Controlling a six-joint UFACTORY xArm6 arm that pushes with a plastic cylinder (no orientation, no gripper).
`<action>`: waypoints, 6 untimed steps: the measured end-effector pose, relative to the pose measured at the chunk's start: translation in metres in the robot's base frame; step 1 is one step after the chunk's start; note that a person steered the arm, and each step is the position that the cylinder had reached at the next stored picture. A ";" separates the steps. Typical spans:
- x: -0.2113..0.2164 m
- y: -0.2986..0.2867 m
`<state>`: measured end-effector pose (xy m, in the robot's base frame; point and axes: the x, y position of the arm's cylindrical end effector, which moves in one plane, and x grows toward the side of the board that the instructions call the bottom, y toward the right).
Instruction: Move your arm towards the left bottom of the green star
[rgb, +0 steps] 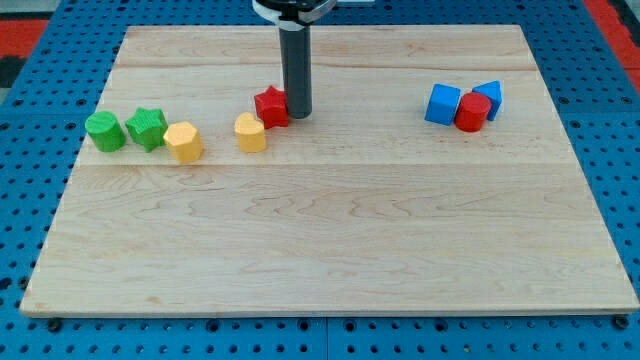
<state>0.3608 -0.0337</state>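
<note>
The task looks barely begun. My tip (298, 115) rests on the tabletop (330, 250) touching the red star (271, 105), which sits at its 9 o'clock, well apart from the green star (147, 128). That star stands near the view's left edge, between a green cylinder (105, 131) and a yellow block (183, 141). The rod stands upright, coming down from 12 o'clock. There is no gripper, so nothing is grasped. What remains is travelling towards 8 o'clock, to the green star's lower left.

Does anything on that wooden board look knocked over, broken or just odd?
Nothing stands out. The blocks sit flat in loose clusters, and my tip rests against the red star, well to the view's right of the green star.
</note>
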 end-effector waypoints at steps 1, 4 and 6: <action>-0.001 -0.038; 0.021 -0.131; -0.053 -0.172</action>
